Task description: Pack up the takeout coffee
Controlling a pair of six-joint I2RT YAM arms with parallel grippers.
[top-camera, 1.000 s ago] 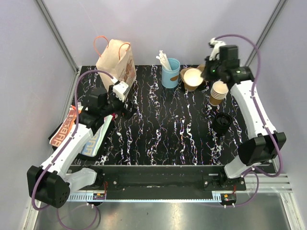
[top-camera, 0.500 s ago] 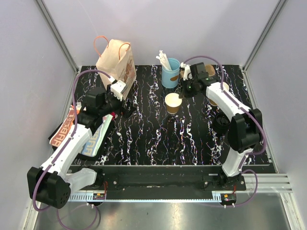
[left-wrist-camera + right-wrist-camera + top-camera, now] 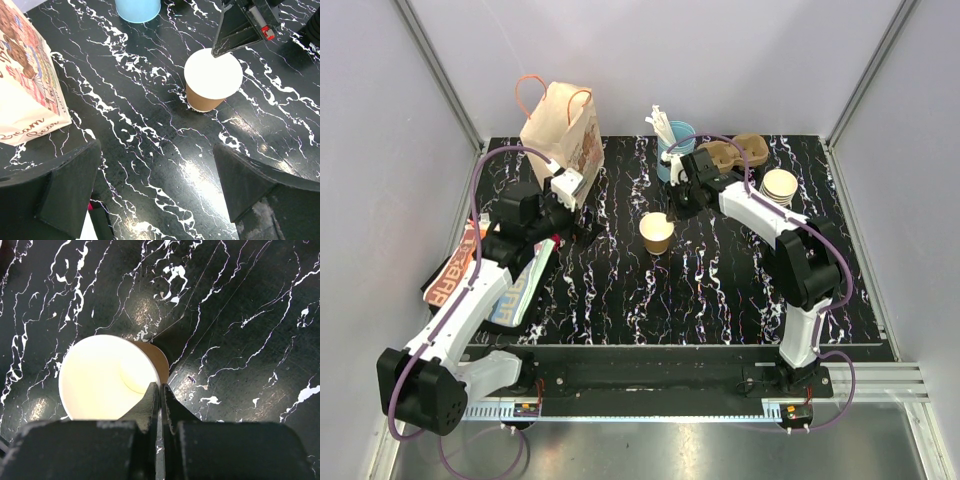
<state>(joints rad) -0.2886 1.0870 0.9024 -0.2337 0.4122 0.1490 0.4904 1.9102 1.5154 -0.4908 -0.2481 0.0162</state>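
1. The cup [image 3: 657, 232] stands near the middle of the table [image 3: 720, 290], a bit toward 12 o'clock. It has no lid on.
2. The right gripper [image 3: 159, 390] pinches its rim at 1 o'clock.
3. The left gripper [image 3: 156, 160] is wide apart and holds nothing.
4. I think the cup is being set down. Next, let go gently, then fetch the lid.

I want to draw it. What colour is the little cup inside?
Pale cream. The cup shows best in the right wrist view.

Bright overhead light, washed-out cup [image 3: 100, 377] interior
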